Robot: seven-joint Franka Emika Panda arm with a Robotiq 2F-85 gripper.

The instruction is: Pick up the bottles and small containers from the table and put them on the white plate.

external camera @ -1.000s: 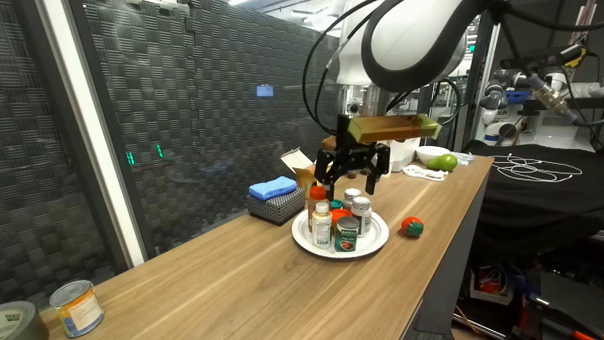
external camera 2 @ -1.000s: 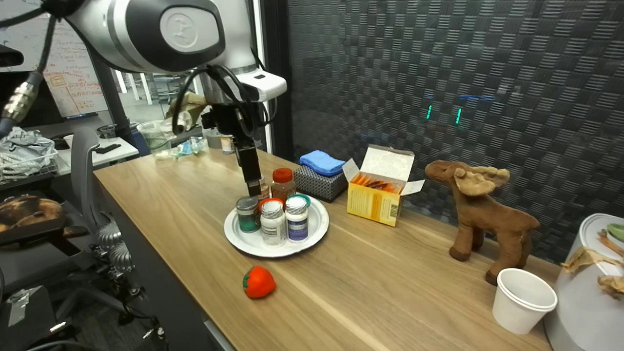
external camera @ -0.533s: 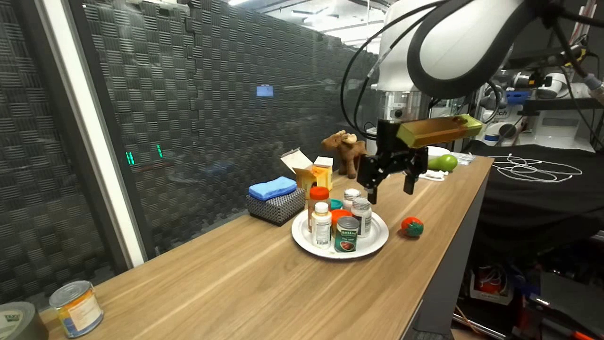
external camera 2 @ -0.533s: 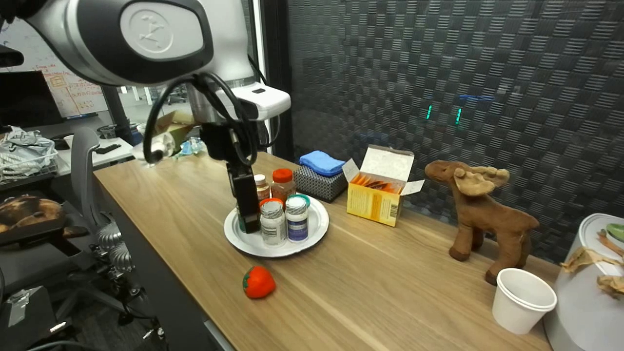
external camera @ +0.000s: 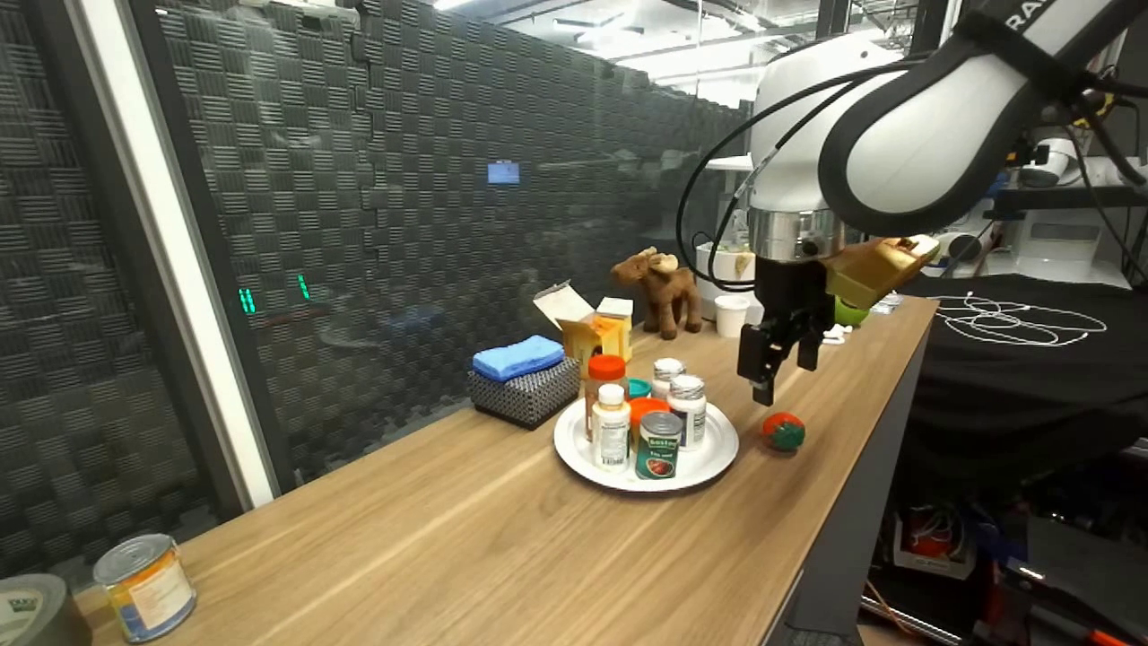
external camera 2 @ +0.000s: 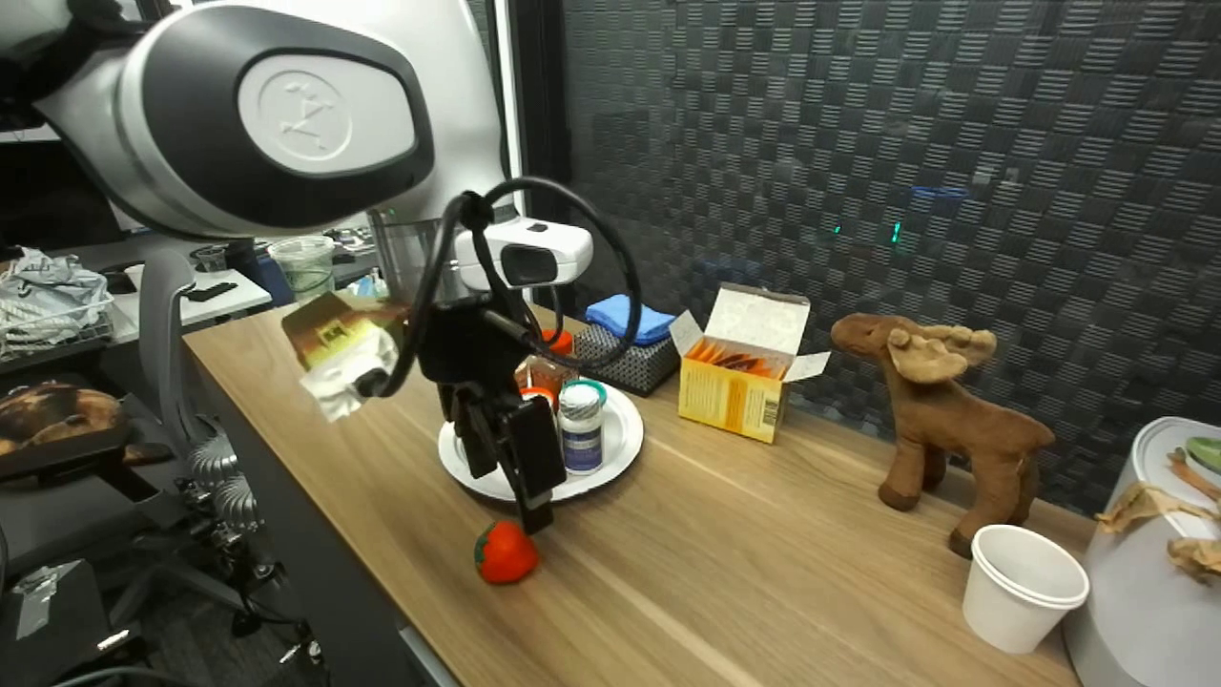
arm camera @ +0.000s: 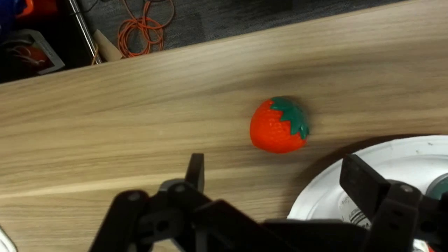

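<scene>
The white plate (external camera: 574,459) holds several upright containers. They include a white-capped bottle (external camera: 613,435), a green can (external camera: 659,453), a white bottle (external camera: 689,414), a purple-labelled bottle (external camera 2: 581,439), a red-lidded jar (external camera: 606,370), an orange-lidded container (external camera: 647,409) and a teal-lidded one (external camera: 639,388). A red strawberry (arm camera: 274,129) with green leaves lies on the table beside the plate. My gripper (arm camera: 278,175) is open and empty, above the table near the strawberry. In the wrist view one finger overlaps the plate's rim. In an exterior view my gripper (external camera 2: 510,496) hides some containers.
A can with a yellow-orange label (external camera: 148,588) and a tape roll (external camera: 40,610) stand at one table end. A blue cloth (external camera: 518,356) on a dark box, a yellow tea box (external camera 2: 734,401), a toy moose (external camera 2: 954,420) and white cups (external camera 2: 1021,592) stand along the wall.
My gripper has moved from above the plate to beside it, near the strawberry, going lower and turning. The plate, its containers and the strawberry have not moved.
</scene>
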